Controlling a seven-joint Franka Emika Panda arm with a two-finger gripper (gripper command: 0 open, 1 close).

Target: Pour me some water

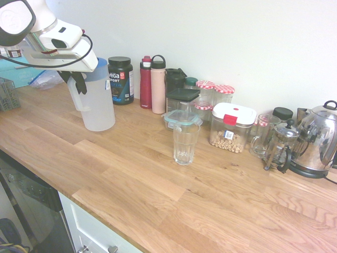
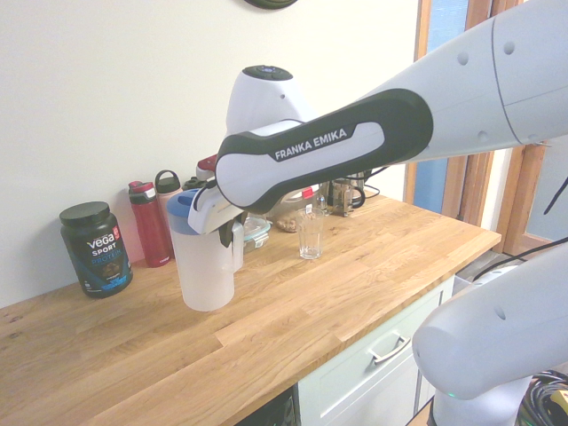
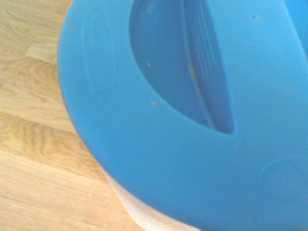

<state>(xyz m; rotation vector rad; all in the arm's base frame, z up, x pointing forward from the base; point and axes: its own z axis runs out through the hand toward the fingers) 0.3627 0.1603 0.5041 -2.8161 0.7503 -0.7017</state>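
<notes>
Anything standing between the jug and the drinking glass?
Nothing visible stands directly between the jug and the glass; the teal-lidded container sits close by, toward the wall side of that path.

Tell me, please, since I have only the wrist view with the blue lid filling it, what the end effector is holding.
Observer: The end effector is shut on the side handle of the tall frosted jug.
Operator: Thank you; is there anything to pour into?
Observer: Yes, a clear drinking glass stands upright on the counter, and no water shows in it.
Operator: What stands closest to the jug?
Observer: A black Vega Sport tub, on the wall side.
</notes>
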